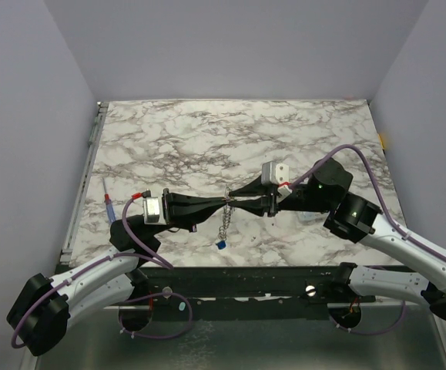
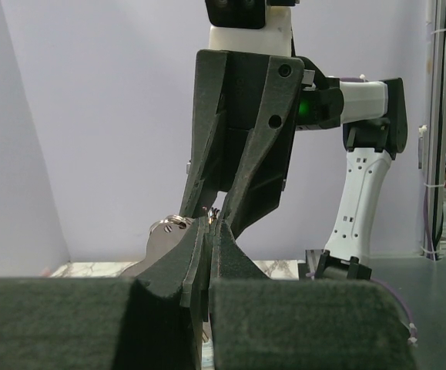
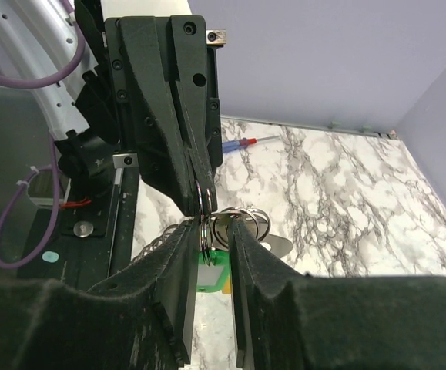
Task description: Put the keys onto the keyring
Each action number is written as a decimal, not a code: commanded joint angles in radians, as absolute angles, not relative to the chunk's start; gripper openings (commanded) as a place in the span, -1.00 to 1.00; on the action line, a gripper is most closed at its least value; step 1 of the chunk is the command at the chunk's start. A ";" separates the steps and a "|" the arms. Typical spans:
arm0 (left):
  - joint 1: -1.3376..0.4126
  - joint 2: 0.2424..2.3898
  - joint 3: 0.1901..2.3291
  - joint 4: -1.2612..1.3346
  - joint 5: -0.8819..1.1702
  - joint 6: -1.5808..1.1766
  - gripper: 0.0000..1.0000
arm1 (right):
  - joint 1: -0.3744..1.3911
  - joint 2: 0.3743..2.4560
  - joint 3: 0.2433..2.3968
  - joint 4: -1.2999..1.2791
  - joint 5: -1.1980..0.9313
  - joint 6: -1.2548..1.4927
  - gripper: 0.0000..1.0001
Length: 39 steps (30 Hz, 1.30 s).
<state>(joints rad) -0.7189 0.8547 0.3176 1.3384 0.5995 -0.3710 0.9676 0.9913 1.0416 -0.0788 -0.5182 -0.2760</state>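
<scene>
Mostly the action sits in a knot that we can barely read. From above, the left gripper (image 1: 222, 204) and the right gripper (image 1: 236, 204) meet tip to tip over the near part of the marble table (image 1: 207, 139), and their black fingers cover whatever lies between them. Only a fine chain (image 1: 224, 223) shows there, trailing from the meeting point toward the near edge, with a blue key (image 1: 220, 244) at its end. We cannot tell whether that key rests on the marble.

The right wrist view gives us more. Thin silvery loops of the keyring (image 3: 206, 223) run out of the left gripper's fingertips, which are pressed together on the wire. The loops drop into the gap between the right fingers (image 3: 178, 270). Those fingers stand a little apart, and we cannot tell whether their pads press on the ring. Low in that gap sit the keys (image 3: 209, 277) with green and yellow heads, half cut off by the fingers, and a plain metal blade (image 3: 275, 245) pokes out to one side.

The left wrist view shows only a glint of ring and a plain metal key head beside its own closed tips, plus a green light (image 2: 309, 106) on the right arm. A red-and-blue screwdriver (image 1: 108, 202) lies well apart, by the table's left edge
</scene>
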 commanded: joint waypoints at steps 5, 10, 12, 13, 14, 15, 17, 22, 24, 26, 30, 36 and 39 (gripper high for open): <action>-0.712 0.841 0.318 1.390 0.609 -0.381 -1.00 | 0.971 1.014 1.026 -0.012 -0.541 -0.244 -0.61; -0.713 0.843 0.317 1.390 0.604 -0.380 -1.00 | 0.971 1.023 1.032 -0.009 -0.559 -0.242 -0.82; -0.711 0.846 0.317 1.391 0.595 -0.382 -1.00 | 0.971 1.022 1.031 -0.009 -0.561 -0.241 -0.90; -0.712 0.848 0.317 1.391 0.595 -0.382 -1.00 | 0.971 1.019 1.030 0.005 -0.560 -0.242 -0.93; -0.712 0.850 0.316 1.391 0.593 -0.383 -1.00 | 0.971 1.016 1.027 0.024 -0.557 -0.243 -0.97; -0.712 0.851 0.316 1.391 0.591 -0.384 -1.00 | 0.971 1.012 1.023 0.034 -0.551 -0.244 -0.98; -0.711 0.854 0.317 1.391 0.590 -0.388 -1.00 | 0.971 1.006 1.018 0.047 -0.536 -0.246 -0.99; -0.712 0.856 0.316 1.391 0.591 -0.387 -0.92 | 0.971 1.003 1.013 0.045 -0.525 -0.248 -0.99; -0.711 0.854 0.316 1.390 0.595 -0.385 -0.74 | 0.971 0.999 1.018 0.034 -0.509 -0.242 -0.99; -0.711 0.851 0.316 1.380 0.596 -0.380 -0.58 | 0.971 0.997 1.025 0.015 -0.500 -0.245 -0.99; -0.710 0.834 0.320 1.338 0.600 -0.355 -0.42 | 0.971 1.001 1.039 -0.036 -0.489 -0.254 -0.99; -0.709 0.775 0.332 1.214 0.591 -0.279 -0.36 | 0.971 0.989 1.034 -0.053 -0.459 -0.260 -0.99; -0.708 0.744 0.340 1.146 0.582 -0.233 -0.33 | 0.971 0.985 1.034 -0.063 -0.457 -0.262 -0.99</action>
